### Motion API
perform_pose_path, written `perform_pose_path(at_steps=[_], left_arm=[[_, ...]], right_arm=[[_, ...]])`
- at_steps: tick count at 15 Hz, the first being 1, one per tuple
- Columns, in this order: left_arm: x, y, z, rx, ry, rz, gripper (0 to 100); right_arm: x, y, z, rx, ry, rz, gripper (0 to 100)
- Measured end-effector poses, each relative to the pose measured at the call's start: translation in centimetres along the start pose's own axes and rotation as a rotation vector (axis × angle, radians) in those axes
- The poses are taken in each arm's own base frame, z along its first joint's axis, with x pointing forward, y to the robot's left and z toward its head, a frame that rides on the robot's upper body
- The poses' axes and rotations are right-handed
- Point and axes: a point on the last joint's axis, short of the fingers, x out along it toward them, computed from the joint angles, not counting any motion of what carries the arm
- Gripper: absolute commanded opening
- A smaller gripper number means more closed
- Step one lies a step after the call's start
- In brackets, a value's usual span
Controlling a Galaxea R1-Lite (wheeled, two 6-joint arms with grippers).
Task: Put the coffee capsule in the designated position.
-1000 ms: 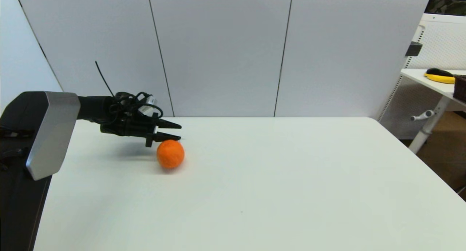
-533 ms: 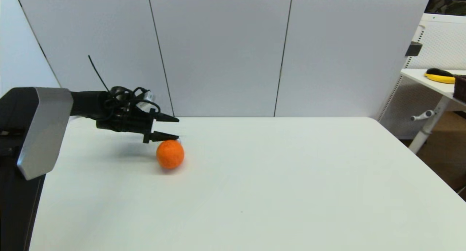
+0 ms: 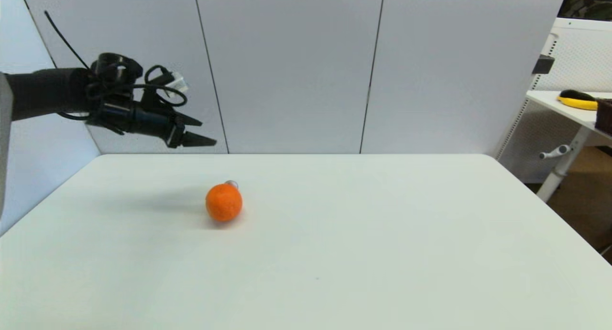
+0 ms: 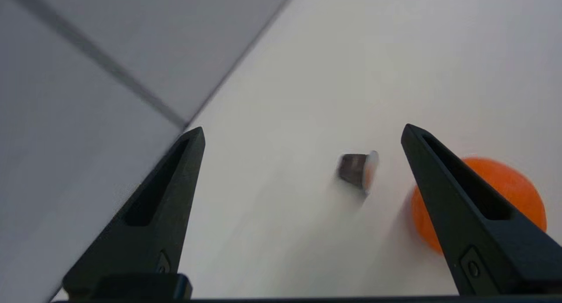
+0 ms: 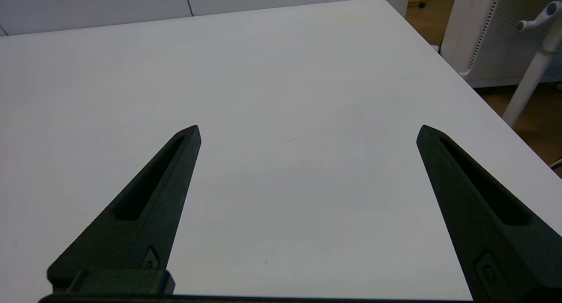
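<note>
Coffee capsule point(image 4: 358, 171) on its side on table point(image 3: 363, 253), just behind orange ball point(image 3: 224, 202). Left gripper point(image 3: 206, 133) aloft, spread wide, empty. Right gripper point(image 5: 307, 131) wide too.

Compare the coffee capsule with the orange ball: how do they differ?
The coffee capsule is far smaller than the orange ball. The capsule is a dark tapered cup with a pale flat rim, lying on its side; the ball is round and plain orange. Both rest on the white table, close together, untouched by either gripper.

My plain white worktop point(image 3: 382, 253) sits against pale grey wall panels point(image 3: 287, 67) with dark seams. Off right there's a white perforated screen point(image 3: 581, 57), second white desk point(image 3: 564, 105), brown floor point(image 3: 581, 201).
</note>
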Motion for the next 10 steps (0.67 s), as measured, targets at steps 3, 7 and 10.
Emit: perform_pose_path(at_steps=[3, 7, 10], left_arm=[[-3.7, -1.3, 4.1, -0.204, 0.022, 0.313, 100], [-8.4, -2.6, 7.3, -0.446, -0.129, 0.761, 100], [-10.5, -4.4, 7.2, -0.551, -0.238, 1.015, 100]], right_arm=[[0.0, 0.0, 0.0, 0.000, 0.000, 0.000, 100], [0.0, 0.0, 0.0, 0.000, 0.000, 0.000, 100], [0.0, 0.0, 0.0, 0.000, 0.000, 0.000, 100]])
